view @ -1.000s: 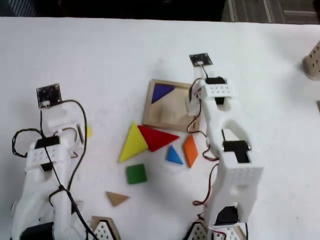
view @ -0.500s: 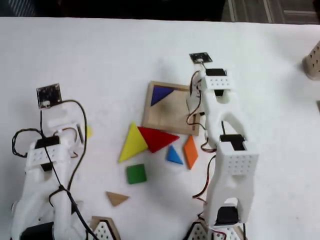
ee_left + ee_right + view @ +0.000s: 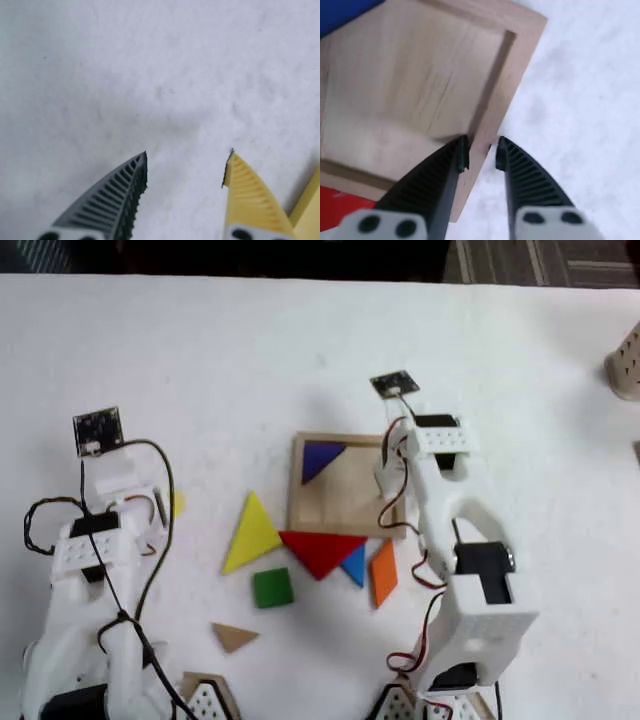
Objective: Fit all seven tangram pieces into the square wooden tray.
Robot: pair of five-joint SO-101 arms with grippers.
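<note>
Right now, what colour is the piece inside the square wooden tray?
Blue triangle; high view shows it best.

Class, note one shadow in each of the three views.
High view: a faint soft shadow on the table just beyond the wooden tray. Right wrist view: the tray's rim shades a dark line along its recess, by the right pincer. Left wrist view: a dim patch ahead of the left pincer.

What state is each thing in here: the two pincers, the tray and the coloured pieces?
square wooden tray: lying flat, mostly unfilled.
dark blue triangle: seated in a tray corner.
right pincer: open, astride the tray's rim.
left pincer: open, over bare white table.
yellow triangle, red triangle, small blue triangle, orange parallelogram, green square, tan wooden triangle: loose on the table, outside the tray.
</note>
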